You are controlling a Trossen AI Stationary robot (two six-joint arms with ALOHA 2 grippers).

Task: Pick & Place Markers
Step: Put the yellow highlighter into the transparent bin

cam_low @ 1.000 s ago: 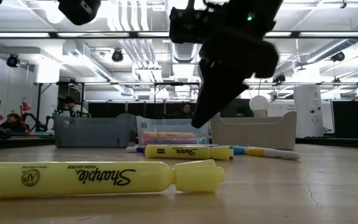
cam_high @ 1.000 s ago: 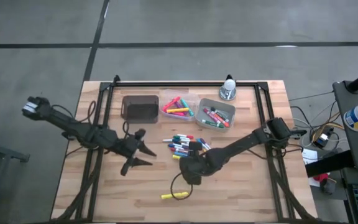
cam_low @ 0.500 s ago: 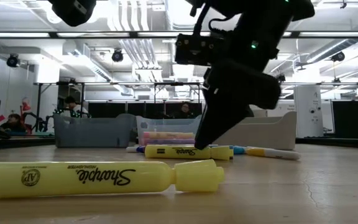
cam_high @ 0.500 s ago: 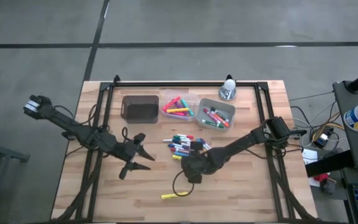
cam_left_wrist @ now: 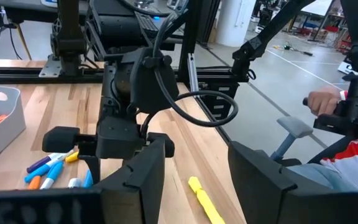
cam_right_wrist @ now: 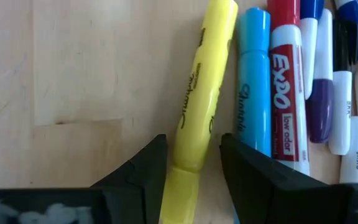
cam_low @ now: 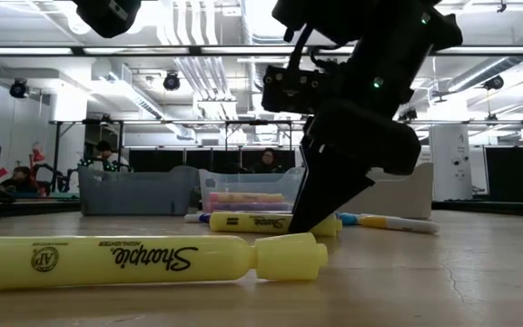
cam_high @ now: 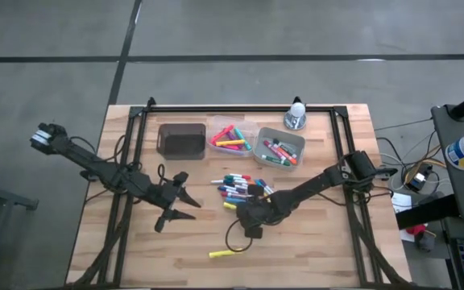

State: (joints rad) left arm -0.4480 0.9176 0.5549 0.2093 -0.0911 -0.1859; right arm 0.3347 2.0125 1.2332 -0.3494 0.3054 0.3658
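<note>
Looked straight down on the whole bench [cam_high: 312,250] from overhead; sat at bench-top level facing the room; rode each wrist, close in. All caught the yellow highlighter [cam_right_wrist: 199,102].

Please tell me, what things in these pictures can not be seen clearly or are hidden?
- Right tool: its fingers straddle a yellow highlighter; right wrist view shows both tips, but contact is unclear.
- Loose markers: high view, too small to count; the right arm covers some.
- Dark bin: high view, contents not visible through its tinted walls.
- Left tool: open, hovering; low view misses its fingers.
</note>
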